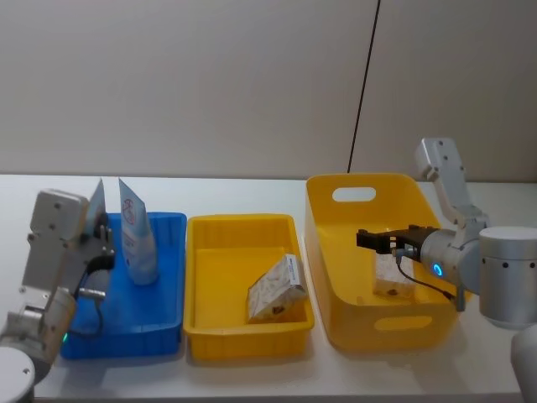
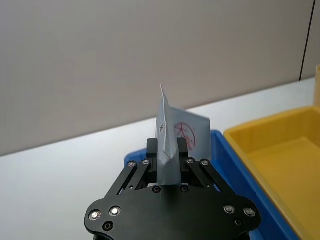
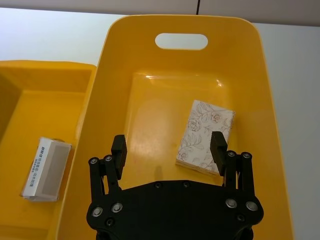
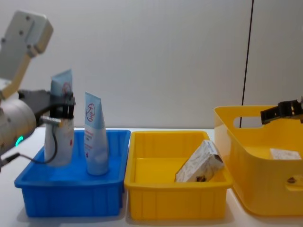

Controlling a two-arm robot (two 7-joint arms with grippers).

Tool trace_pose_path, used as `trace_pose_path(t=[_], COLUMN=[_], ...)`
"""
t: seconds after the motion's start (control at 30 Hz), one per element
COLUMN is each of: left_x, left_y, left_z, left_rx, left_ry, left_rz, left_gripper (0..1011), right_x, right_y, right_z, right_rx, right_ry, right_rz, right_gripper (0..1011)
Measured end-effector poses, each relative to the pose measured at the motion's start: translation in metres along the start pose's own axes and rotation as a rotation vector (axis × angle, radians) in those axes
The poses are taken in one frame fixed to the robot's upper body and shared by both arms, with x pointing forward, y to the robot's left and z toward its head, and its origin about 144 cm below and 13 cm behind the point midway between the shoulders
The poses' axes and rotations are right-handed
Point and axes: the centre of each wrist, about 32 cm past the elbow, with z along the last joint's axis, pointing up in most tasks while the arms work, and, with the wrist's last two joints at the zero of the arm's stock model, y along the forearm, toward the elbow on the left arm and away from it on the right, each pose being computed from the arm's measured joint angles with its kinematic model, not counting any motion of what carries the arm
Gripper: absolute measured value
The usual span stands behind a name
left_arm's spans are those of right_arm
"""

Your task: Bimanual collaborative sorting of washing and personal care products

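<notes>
A pale blue-white squeeze tube [image 4: 59,142] stands upright at the left end of the blue plastic bin [image 4: 71,195], its flat crimped top pinched between the fingers of the left gripper [image 4: 64,109], which reaches in from the robot's left and is clamped on it. Just beside it, a second squeeze tube [image 4: 95,138] of the same soft, glossy make stands free, a round red logo on its upper face and its body widening toward the base. In the deep yellow tub [image 3: 105,90], a smooth moulded plastic tub with an oval handle slot, a small beige-white cardboard box [image 3: 205,132] printed with a flower pattern lies flat on the floor. The right gripper [image 3: 168,148] hangs above it with its black fingers spread wide; the box sits lower down, off toward one finger [image 3: 218,146] and untouched. Between the two bins, a shallow yellow tray [image 1: 210,336] holds another patterned box [image 1: 277,290], tilted against the tray's right wall.
</notes>
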Motion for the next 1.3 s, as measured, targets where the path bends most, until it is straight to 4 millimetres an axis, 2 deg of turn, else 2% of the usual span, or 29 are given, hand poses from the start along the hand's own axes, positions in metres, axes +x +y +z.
trace_pose_path(t=[0.4,0.47,0.8,1.3], left_x=[0.011,0.014,0.019,0.012], left_y=[-0.003,-0.004,-0.007,-0.014], left_z=[0.044,0.056,0.094,0.124], left_rx=[-0.145,-0.188,-0.331,-0.469], left_ry=[-0.014,-0.014,0.027,0.121], left_rz=[0.036,0.039,0.001,-0.143], left_gripper=[194,194,194,194], right_x=[0.000,0.000,-0.006,-0.029], right_y=[0.000,0.000,0.005,0.013], right_z=[0.000,0.000,0.000,-0.004], right_rx=[0.001,0.002,0.059,0.203], right_ry=[-0.001,-0.008,-0.095,-0.301], right_rz=[-0.001,-0.004,-0.015,0.041], right_gripper=[1003,1003,1003,1003])
